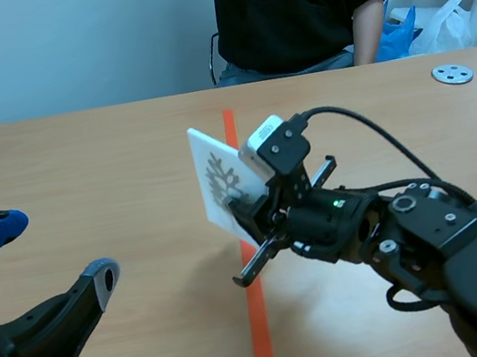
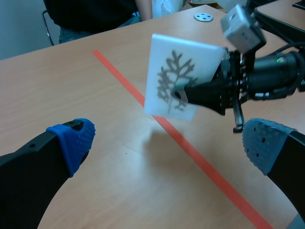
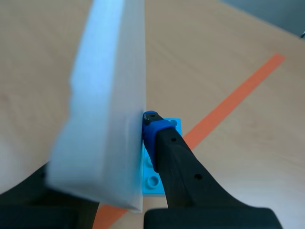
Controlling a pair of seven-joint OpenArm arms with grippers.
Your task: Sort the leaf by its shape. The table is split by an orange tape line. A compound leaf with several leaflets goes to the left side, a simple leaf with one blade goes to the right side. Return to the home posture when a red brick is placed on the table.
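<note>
R tool (image 1: 247, 214) clenched on white flat card w/ grey compound-leaf print (image 2: 183, 76), above orange tape line (image 1: 263, 340) | L tool (image 2: 169, 140) released

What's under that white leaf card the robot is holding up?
Only the table and the orange tape line; the white card, shut in the right gripper, hangs clear of both. A stretch of the line is hidden behind it.

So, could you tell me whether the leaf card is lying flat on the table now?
No, the right gripper holds the leaf card upright above the table, clear of its surface.
</note>
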